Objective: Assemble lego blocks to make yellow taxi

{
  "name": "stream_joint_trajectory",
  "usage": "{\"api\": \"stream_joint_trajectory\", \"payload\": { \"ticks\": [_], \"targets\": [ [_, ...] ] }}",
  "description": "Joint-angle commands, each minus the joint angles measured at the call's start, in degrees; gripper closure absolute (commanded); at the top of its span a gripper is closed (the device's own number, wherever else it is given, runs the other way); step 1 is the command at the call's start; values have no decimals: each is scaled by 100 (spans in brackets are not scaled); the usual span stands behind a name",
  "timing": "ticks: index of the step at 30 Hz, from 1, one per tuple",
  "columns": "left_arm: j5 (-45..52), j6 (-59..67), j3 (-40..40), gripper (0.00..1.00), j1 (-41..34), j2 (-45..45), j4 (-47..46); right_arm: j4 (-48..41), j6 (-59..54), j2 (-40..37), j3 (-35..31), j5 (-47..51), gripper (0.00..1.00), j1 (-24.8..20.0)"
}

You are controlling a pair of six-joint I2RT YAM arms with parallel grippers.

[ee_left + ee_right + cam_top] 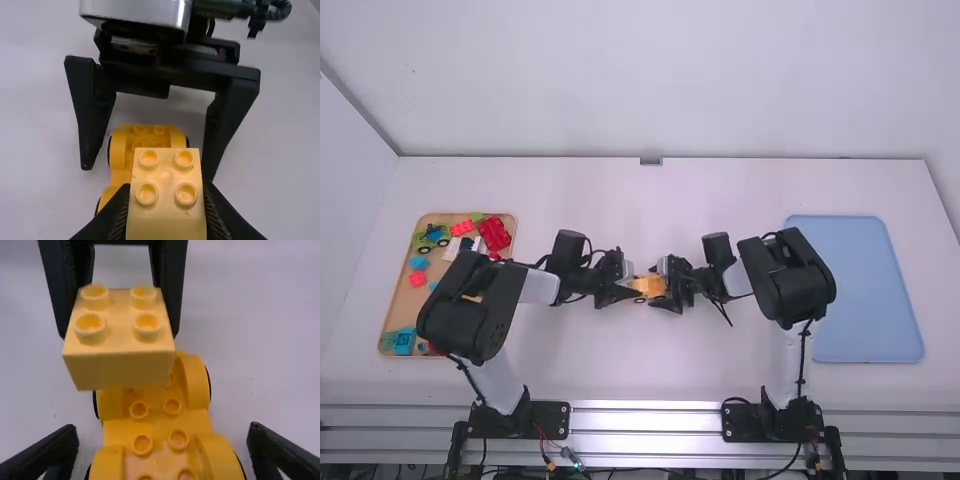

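In the high view my left gripper and my right gripper face each other at the table's middle, with the yellow car base between them. My left gripper is shut on a yellow brick, studs up. In the right wrist view that brick hangs above one end of the wheeled car base, covering part of its studs. My right gripper stands open, its fingers on either side of the base with gaps to it.
At the left is a wooden tray holding several loose bricks and a small green vehicle. A blue tray lies at the right. Both arms bend inward over the table.
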Motion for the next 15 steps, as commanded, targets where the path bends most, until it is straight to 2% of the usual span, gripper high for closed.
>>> {"api": "stream_joint_trajectory", "payload": {
  "ticks": [1, 6, 15],
  "targets": [
    [63, 105, 136, 96, -11, 262, -9, -138, 13, 85, 160, -35, 28, 44],
    [61, 289, 262, 98, -9, 415, -92, -254, -13, 85, 164, -13, 50, -7],
    [-225, 302, 411, 98, 63, 422, -107, -393, -85, 85, 166, 94, 54, -55]
  ]
}}
